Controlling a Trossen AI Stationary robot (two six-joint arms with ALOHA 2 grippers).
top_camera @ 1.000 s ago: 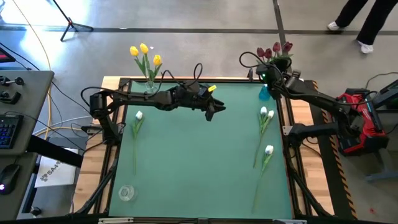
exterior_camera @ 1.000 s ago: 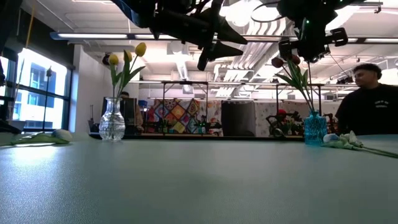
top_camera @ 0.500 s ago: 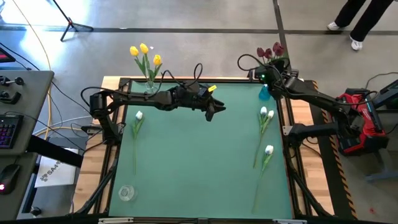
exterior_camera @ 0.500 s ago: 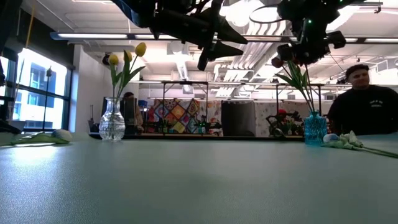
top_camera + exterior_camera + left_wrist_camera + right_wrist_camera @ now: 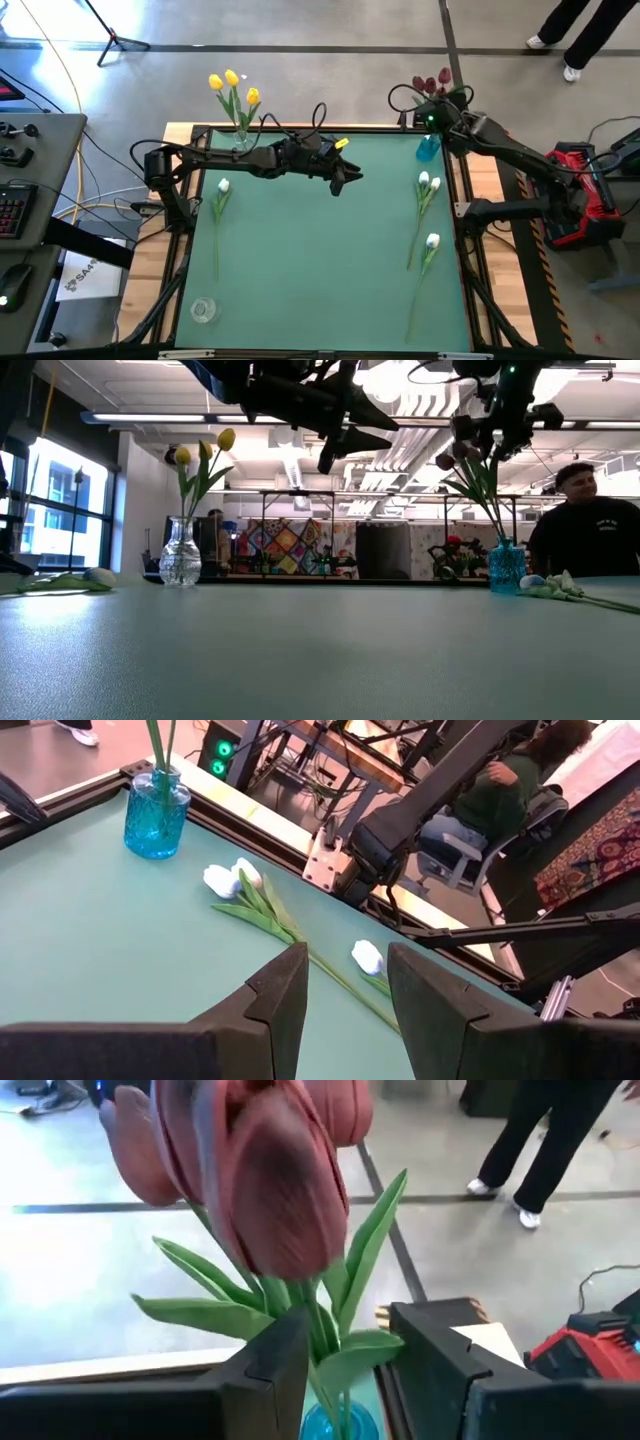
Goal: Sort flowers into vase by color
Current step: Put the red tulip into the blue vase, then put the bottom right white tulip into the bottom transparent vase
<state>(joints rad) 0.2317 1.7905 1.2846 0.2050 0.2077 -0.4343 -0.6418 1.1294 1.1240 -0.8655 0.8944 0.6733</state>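
The right tool (image 5: 437,97) hangs directly above the blue vase (image 5: 428,148), up among the dark red tulips (image 5: 433,83) that stand in it. Its wrist view shows the two fingers spread, with a stem and leaves between them but nothing pinched, so it reads as released; my judgement is that it has set the red stems into this vase and is clear to lift away.

The yellow tulips (image 5: 232,84) stand in the clear glass vase (image 5: 243,141), well to the side of the blue vase along the same bench (image 5: 320,250) edge, so two colours look sorted.

The white ones remain. Two white tulips (image 5: 428,182) lie just beside the blue vase, heads toward it; another white tulip (image 5: 431,243) lies farther from it on the same side, and a lone white tulip (image 5: 222,187) lies across the bench, near the clear vase. A small clear glass (image 5: 203,310) stands empty at the corner farthest from the blue vase, probably meant for them.

The left tool (image 5: 341,181) hovers over mid-bench, fingers parted and empty, facing the blue vase.
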